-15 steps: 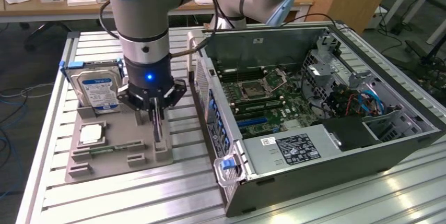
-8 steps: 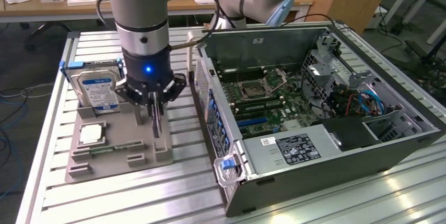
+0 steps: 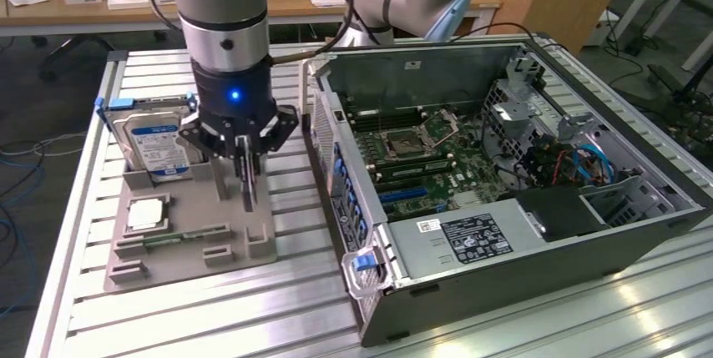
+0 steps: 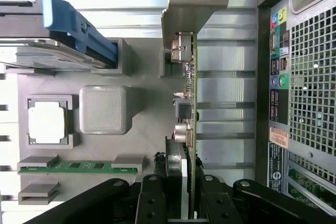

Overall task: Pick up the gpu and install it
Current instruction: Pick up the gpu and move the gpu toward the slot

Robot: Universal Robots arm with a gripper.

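The gpu (image 3: 247, 184) is a thin card standing on edge, upright over the exterior view's right side of the grey holder tray (image 3: 195, 208). My gripper (image 3: 244, 158) comes down from above and is shut on the card's top edge. In the wrist view the gpu (image 4: 189, 98) runs edge-on away from the gripper (image 4: 181, 187), with a finger (image 4: 152, 203) on either side of it. Its silver bracket (image 4: 191, 3) is at the far end. I cannot tell whether the card's lower edge still touches the tray.
The open computer case (image 3: 502, 166) lies to the exterior view's right, motherboard and blue slots (image 3: 407, 194) exposed; its rear panel (image 4: 304, 77) is close beside the card. On the tray stand a hard drive (image 3: 156, 145), a processor chip (image 3: 147, 214) and a memory stick (image 4: 79, 166).
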